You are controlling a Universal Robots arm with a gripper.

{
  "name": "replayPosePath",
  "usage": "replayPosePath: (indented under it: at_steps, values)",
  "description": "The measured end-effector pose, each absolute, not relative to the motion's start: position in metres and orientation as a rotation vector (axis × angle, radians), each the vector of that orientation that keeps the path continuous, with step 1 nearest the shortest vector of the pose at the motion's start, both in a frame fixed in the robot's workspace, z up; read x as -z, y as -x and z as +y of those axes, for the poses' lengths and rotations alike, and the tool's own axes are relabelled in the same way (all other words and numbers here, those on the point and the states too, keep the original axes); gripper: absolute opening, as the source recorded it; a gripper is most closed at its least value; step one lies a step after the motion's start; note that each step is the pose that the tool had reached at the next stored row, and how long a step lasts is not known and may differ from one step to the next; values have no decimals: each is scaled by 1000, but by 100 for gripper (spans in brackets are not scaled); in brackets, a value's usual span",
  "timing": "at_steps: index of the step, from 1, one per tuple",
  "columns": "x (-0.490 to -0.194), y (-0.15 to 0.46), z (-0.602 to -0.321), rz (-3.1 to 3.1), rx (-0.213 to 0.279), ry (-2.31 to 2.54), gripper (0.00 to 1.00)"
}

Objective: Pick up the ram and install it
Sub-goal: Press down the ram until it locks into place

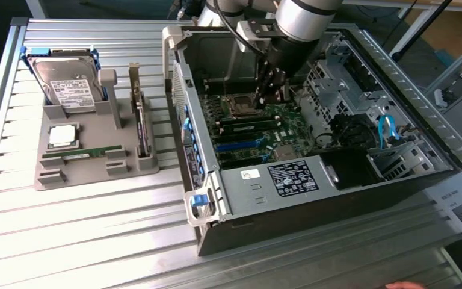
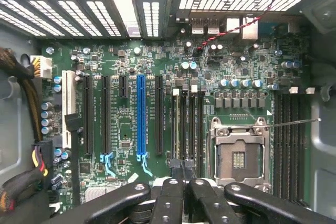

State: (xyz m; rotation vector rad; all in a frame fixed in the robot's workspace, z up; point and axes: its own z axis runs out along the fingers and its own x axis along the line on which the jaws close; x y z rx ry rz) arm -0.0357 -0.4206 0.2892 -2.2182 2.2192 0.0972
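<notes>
The ram [image 1: 82,153], a thin green stick, lies flat in the grey holder tray [image 1: 94,176] on the exterior view's left, far from the arm. My gripper [image 1: 273,96] hangs inside the open computer case [image 1: 295,180], low over the motherboard. In the wrist view my gripper [image 2: 182,167] has its black fingers [image 2: 170,192] drawn together, with nothing seen between them. It sits right over the near ends of the black memory slots [image 2: 187,124], beside the open processor socket [image 2: 239,156].
The tray also holds a hard drive [image 1: 69,84], a square silver processor chip [image 1: 62,135] and a dark expansion card [image 1: 141,123]. A blue slot [image 2: 140,114] and cable bundles [image 2: 21,129] flank the slots. A hand [image 1: 403,285] shows at the bottom edge.
</notes>
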Motion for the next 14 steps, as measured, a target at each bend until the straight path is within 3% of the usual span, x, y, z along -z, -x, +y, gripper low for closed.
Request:
replayPosePath:
  at_steps: [14]
  values:
    - [-317, 35, -421, 2221, -101, 2220, 10]
